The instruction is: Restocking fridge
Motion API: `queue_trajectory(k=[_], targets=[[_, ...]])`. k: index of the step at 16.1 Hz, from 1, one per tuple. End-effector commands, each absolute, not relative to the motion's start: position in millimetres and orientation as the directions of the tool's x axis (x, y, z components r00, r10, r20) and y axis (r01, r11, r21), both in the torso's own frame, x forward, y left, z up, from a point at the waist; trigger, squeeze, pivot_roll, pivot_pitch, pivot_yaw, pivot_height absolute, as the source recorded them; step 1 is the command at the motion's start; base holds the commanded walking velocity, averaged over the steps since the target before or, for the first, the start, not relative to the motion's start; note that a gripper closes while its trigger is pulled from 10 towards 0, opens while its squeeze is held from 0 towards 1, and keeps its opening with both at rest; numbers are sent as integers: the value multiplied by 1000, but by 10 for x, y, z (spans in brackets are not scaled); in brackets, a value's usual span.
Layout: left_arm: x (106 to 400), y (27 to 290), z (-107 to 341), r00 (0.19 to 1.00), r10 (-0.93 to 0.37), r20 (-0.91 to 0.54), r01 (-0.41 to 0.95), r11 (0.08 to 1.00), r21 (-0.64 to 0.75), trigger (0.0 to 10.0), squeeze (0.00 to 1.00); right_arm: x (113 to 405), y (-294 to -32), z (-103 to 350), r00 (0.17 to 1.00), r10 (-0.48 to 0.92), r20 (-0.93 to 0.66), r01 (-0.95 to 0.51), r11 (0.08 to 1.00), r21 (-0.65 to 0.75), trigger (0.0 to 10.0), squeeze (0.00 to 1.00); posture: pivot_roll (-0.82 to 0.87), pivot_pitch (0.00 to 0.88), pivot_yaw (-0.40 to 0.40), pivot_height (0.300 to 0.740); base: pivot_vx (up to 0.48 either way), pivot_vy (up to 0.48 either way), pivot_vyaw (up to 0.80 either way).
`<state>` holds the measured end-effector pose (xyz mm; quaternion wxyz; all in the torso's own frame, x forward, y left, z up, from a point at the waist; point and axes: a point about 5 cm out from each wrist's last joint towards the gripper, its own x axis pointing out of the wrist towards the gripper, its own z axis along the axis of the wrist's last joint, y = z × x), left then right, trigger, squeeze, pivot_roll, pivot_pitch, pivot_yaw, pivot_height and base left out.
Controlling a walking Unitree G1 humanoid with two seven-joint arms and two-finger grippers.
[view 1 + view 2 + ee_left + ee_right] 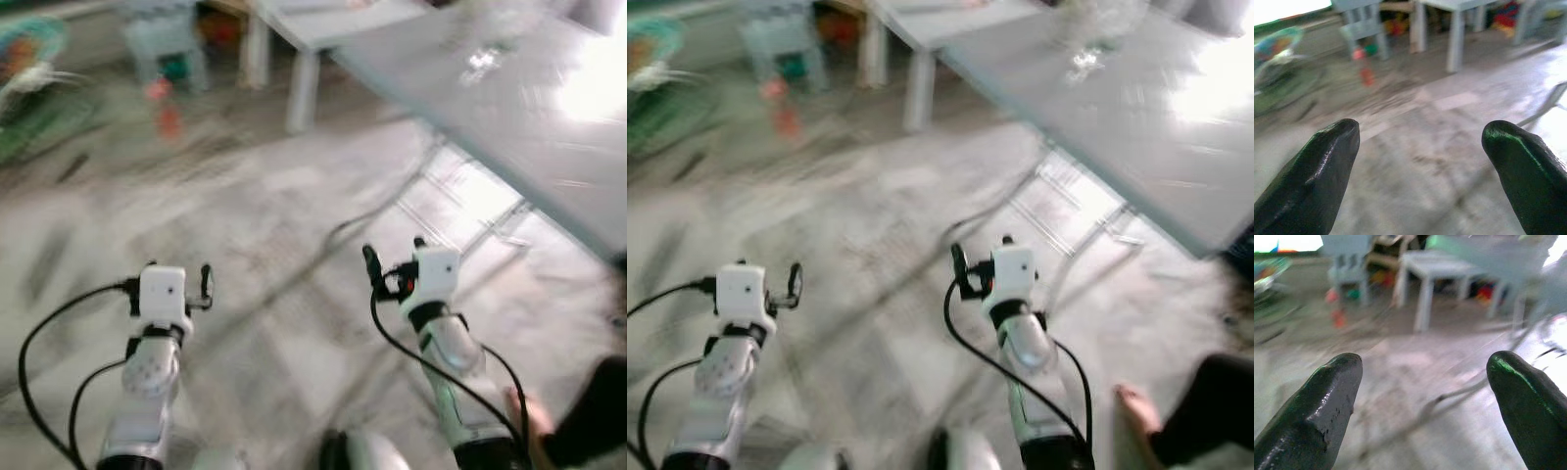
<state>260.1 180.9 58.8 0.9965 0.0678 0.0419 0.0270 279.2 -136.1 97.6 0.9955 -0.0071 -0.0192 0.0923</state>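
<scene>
The views are blurred by motion, and I can make out no fridge or goods to stock. Both arms reach forward over a pale floor [255,215]. My left gripper [178,276] is open with nothing between its fingers, as the left wrist view confirms with the left gripper [1420,132] spread wide over the floor. My right gripper [396,257] is open too, and in its wrist view the right gripper [1425,364] holds nothing.
A large grey table [509,108] fills the right side, its metal legs [460,196] close ahead of my right arm. A small white table [313,39] and chair [162,39] stand at the back. A cable [362,220] lies on the floor. A person's bare foot shows beside my right arm.
</scene>
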Motion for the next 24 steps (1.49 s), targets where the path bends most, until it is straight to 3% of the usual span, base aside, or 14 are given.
queue_trajectory(k=[1, 6, 11, 21, 24], targets=[[2597, 1692, 593, 996, 33, -78, -23, 992, 122, 10000, 0, 2781, -1432, 1040, 984, 167, 58, -164, 985, -50, 10000, 0, 105, 99, -72, 740, 480, 0, -481], [2674, 1593, 841, 999, 33, 17, -34, 997, 76, 10000, 0, 2808, -1506, 1347, 982, 57, 178, -59, 998, 10, 10000, 0, 97, 75, -61, 740, 480, 0, -94], [2821, 1566, 937, 998, 48, 41, -49, 998, 41, 10000, 0, 2821, -1554, 1368, 983, 40, 178, -42, 999, 8, 10000, 0, 72, 62, -53, 740, 457, 0, 0], [2826, 1524, 953, 998, 46, 39, -47, 998, 36, 10000, 0, 2798, -1526, 1347, 987, 36, 157, -38, 999, 10, 10000, 0, 70, 69, -54, 740, 436, 0, -591], [2848, 1519, 970, 997, 54, 46, -55, 998, 20, 10000, 0, 2783, -1523, 1339, 988, 36, 153, -38, 999, 10, 10000, 0, 68, 68, -51, 740, 364, 310, -438]])
